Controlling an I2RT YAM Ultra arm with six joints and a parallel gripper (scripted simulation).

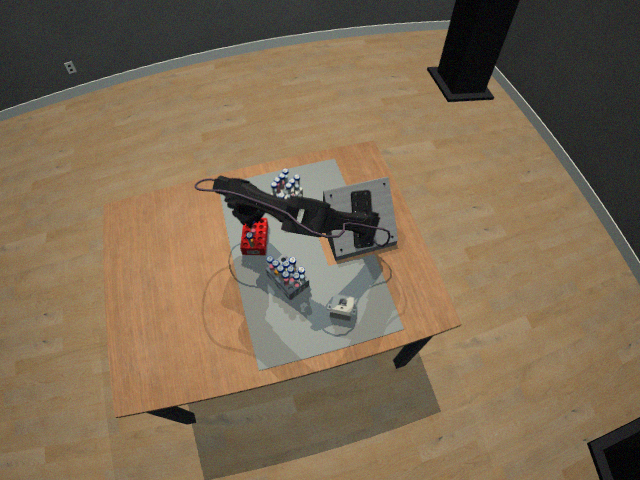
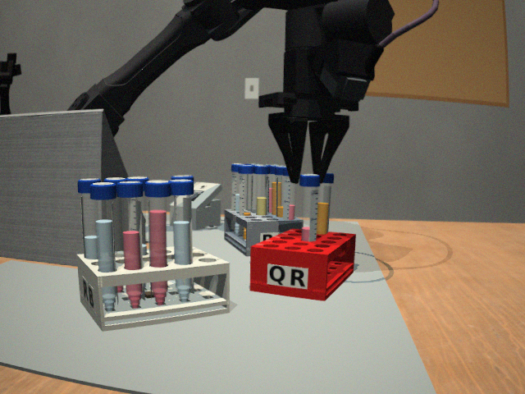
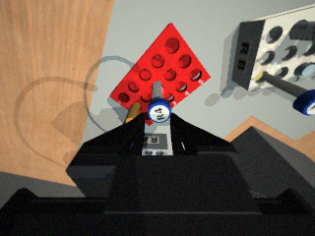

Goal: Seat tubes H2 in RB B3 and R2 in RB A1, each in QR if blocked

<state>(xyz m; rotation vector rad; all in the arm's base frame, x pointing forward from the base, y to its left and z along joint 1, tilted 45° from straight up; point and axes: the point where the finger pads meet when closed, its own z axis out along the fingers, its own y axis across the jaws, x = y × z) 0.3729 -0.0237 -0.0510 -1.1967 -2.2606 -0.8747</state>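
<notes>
My gripper [image 2: 308,181] [image 3: 157,117] is open a little, its fingertips on either side of the cap of tube R4 [image 2: 313,208] [image 3: 159,110]. That tube stands upright in the red rack QR [image 2: 258,271] [image 3: 183,75], pink at the bottom. An orange-filled tube [image 1: 250,236] [image 2: 323,216] [image 3: 133,113] stands in QR beside it, its cap hidden in the wrist view. The white rack RB [image 2: 203,270] holds several tubes. The grey rack RA [image 1: 286,289] [image 2: 254,226] holds several tubes. Labels H2 and R2 are not readable.
The button box [image 1: 342,308] [image 2: 207,208] stands on the mat beyond RA; its lamp is not legible. The arm's base plate [image 1: 338,196] is beside the racks. RB's capped tubes [image 2: 157,189] [image 3: 307,102] stand near QR.
</notes>
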